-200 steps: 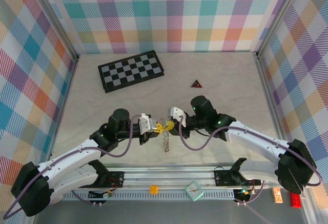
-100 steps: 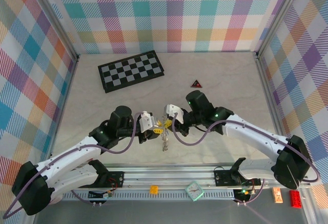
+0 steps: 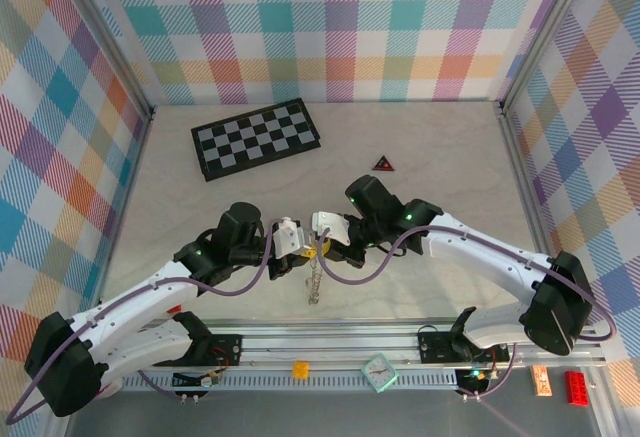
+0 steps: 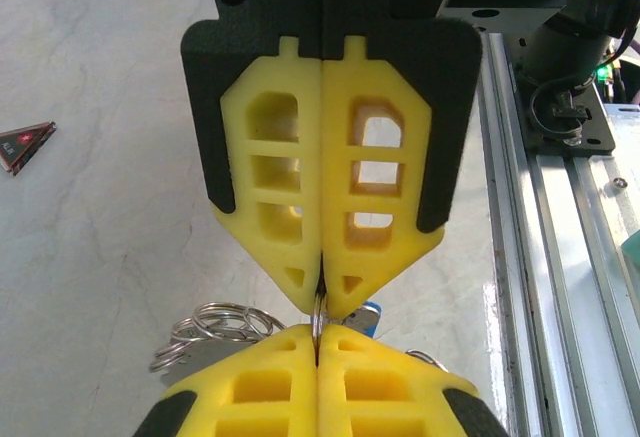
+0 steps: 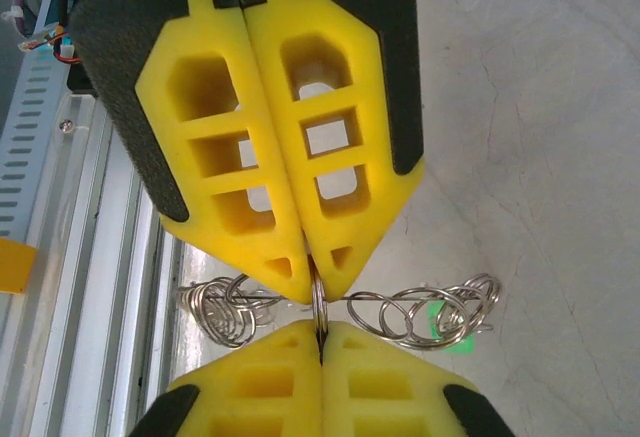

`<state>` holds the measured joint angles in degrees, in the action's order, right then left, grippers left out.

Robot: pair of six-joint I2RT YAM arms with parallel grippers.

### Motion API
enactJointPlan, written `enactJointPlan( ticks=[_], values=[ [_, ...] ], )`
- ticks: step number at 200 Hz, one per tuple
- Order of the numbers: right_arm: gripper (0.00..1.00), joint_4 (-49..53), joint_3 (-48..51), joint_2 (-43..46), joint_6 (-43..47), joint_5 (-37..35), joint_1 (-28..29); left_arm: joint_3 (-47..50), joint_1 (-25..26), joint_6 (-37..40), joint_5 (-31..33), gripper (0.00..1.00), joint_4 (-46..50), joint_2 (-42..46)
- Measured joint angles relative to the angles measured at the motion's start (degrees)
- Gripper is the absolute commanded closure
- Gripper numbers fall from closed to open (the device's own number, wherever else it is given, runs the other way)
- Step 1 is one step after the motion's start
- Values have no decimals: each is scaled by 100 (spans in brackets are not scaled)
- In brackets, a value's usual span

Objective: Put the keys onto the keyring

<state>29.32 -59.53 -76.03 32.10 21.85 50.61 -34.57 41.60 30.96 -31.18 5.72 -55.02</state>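
I see my left gripper (image 4: 320,305) with yellow-and-black fingers (image 4: 270,197), a silvery keyring (image 5: 410,315), a green key (image 5: 448,342), a black-and-white checkerboard (image 3: 256,138), and plaid pastel walls (image 3: 330,27).

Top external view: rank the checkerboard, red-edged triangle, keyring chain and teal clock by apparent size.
Largest: checkerboard.
Next: keyring chain and teal clock, too alike to rank; the chain is longer but thin.
Smallest: red-edged triangle.

R gripper (image 3: 320,244) was shifted toward 9 o'clock, wrist swung toward 10. The keyring (image 3: 314,282) was carried along w/ it.
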Motion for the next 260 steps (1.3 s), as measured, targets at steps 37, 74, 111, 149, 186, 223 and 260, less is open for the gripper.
enactJointPlan(
  ticks=[37, 74, 111, 149, 186, 223, 260],
  values=[
    [63, -656, 562, 507, -280, 35, -81, 11, 0, 11, 0, 100, -2, 11],
    [63, -1388, 1217, 1019, -706, 140, -306, 363, 0, -179, -35, 100, -479, 205],
    [67, -1904, 1554, 1040, -1016, 352, -330, 748, 0, -461, -133, 100, -1180, 326],
    [76, -2282, 1620, 1005, -1154, 540, -330, 973, 0, -745, -258, 100, -1801, 286],
    [79, -2459, 1637, 909, -1217, 667, -330, 1075, 0, -892, -313, 100, -2144, 236],
    [74, -2634, 1711, 903, -1220, 623, -330, 1093, 0, -911, -326, 100, -2212, 236],
    [74, -2806, 1965, 935, -1217, 538, -330, 1165, 0, -914, -396, 100, -2249, 238]
  ],
)
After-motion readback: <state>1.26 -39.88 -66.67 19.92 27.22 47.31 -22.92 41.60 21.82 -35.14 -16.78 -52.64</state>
